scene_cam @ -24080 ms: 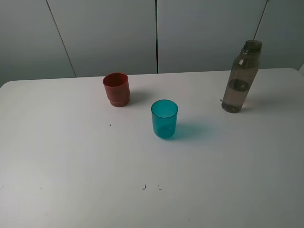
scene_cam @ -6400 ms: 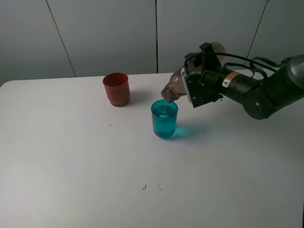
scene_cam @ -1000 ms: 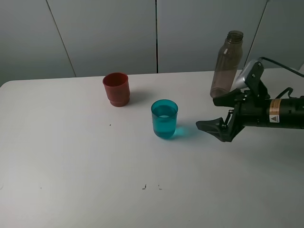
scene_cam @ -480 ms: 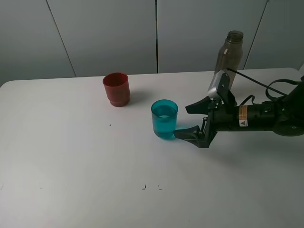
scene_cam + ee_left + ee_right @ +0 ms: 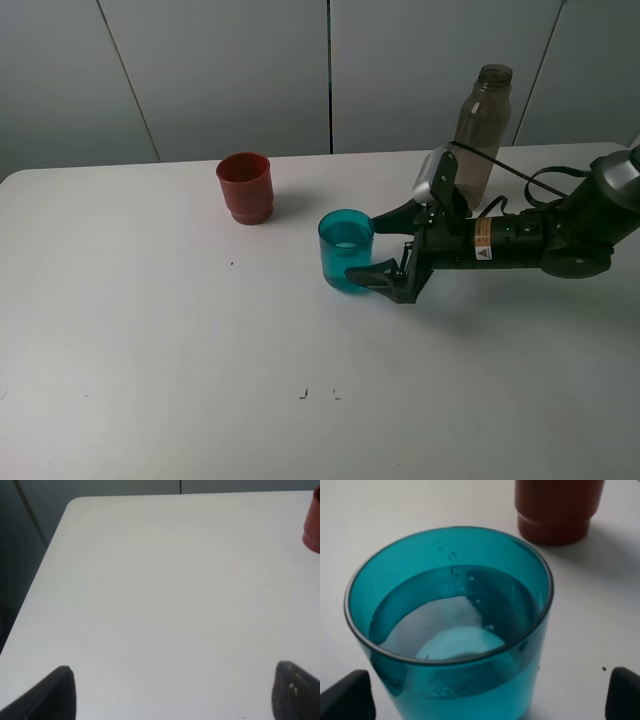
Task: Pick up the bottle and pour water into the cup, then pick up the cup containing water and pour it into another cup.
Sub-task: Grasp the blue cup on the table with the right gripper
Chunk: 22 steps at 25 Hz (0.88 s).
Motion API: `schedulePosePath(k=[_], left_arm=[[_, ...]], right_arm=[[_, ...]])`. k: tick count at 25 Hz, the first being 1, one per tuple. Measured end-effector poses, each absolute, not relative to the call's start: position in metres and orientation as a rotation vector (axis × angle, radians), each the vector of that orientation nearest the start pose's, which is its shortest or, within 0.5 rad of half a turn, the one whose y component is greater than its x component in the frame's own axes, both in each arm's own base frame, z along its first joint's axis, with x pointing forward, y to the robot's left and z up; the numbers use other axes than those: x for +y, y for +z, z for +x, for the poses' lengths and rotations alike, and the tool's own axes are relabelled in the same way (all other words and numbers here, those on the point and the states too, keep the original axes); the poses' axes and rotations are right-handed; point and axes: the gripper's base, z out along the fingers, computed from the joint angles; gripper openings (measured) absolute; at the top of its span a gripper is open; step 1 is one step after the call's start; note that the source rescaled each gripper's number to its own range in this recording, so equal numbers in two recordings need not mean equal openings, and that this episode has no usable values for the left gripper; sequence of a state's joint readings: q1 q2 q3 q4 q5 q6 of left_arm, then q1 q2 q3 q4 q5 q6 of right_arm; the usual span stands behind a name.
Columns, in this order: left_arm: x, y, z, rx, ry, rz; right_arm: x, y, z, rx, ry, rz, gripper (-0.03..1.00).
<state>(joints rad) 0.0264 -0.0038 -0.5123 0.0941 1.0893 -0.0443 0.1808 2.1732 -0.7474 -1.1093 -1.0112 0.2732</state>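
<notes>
The right end effector [image 5: 366, 243] is spread wide, its jaws either side of the teal cup [image 5: 346, 250], not yet gripping. Closing off-centre could tip it, spilling water [image 5: 451, 630] across the surface [image 5: 200, 350].

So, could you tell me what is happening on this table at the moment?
The right arm's fingers are open on either side of the teal cup, which holds water and stands on the table; they have not closed on it. The bottle stands upright behind that arm, and the red cup stands towards the back left, untouched. The left arm's fingers are open over bare table, holding nothing.
</notes>
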Motion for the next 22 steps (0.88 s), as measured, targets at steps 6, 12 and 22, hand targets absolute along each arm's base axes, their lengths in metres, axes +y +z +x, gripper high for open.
schedulePosePath(k=[6,12,22], left_arm=[[0.0074,0.2786,-0.0085,2.053,0.102,-0.079],[0.0074,0.2786,-0.0085,2.053,0.102,-0.079],[0.0074,0.2786,-0.0085,2.053,0.102,-0.079]], right_arm=[[0.1263,0.0554,0.2977,1.751,0.746,-1.151,1.00],[0.1268,0.0555,0.2980,1.716,0.711,-1.186,1.00],[0.1282,0.0506,0.2965,1.661,0.715,-1.213,1.00]])
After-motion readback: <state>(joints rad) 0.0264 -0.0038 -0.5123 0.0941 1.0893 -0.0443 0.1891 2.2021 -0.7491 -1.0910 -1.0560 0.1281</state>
